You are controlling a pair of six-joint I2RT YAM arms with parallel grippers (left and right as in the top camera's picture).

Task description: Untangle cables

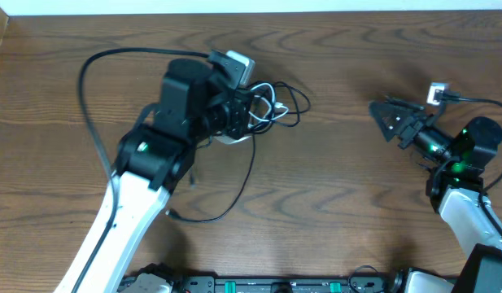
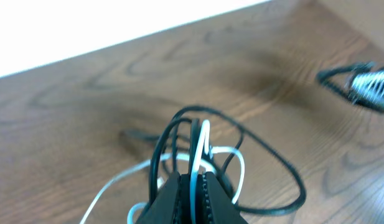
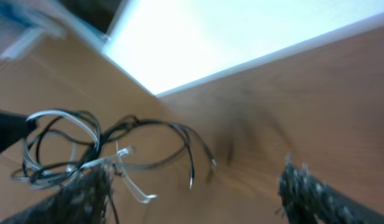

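A loose knot of thin cables (image 1: 277,104) is held above the wooden table (image 1: 340,203), near its far edge and left of centre. One white cable (image 2: 201,146) loops among the black ones. A long black cable (image 1: 234,203) trails from the knot toward the near side. The left gripper (image 2: 193,179) is clenched on the white cable, with black strands pressed alongside. The right gripper (image 1: 382,119) hovers well apart to the right, fingers spread, holding nothing
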